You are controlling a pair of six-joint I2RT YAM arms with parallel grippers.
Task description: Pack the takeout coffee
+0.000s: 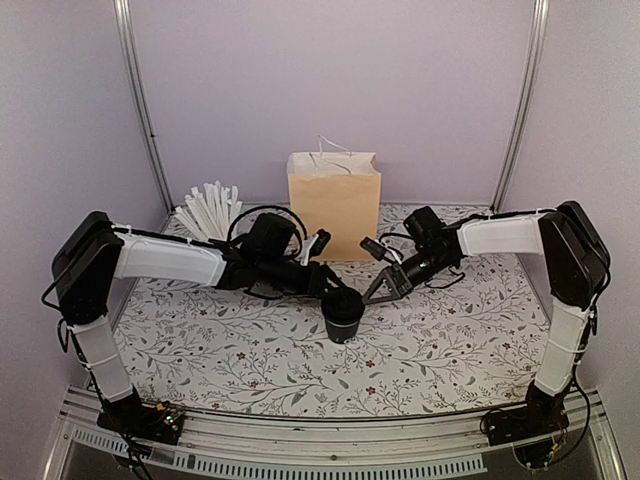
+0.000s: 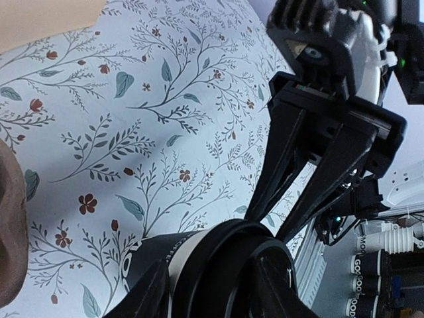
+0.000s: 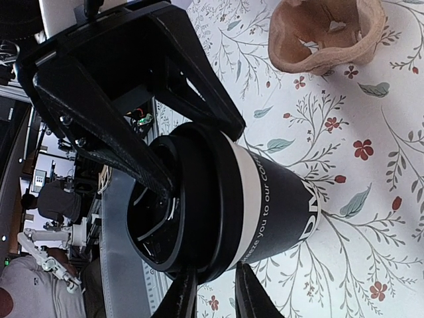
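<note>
The takeout coffee (image 3: 265, 199) is seen upright at the middle of the table (image 1: 450, 340), its lid (image 2: 228, 248) clasped from the left by the partly closed left gripper (image 1: 336, 291). The right gripper (image 1: 371, 296), narrowed to a slit, is set at the lid's rim; whether it grips cannot be told. The left arm (image 1: 165, 260) and right arm (image 1: 500, 238) are stretched low and inward.

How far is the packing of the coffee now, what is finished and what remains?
Done: the lid sits on the black cup, which stands upright on the table. In hand: the left gripper straddles the lid and the right gripper is at its rim; a firm grip is unclear. Left: the cup is outside the pulp carrier and the paper bag.
</note>
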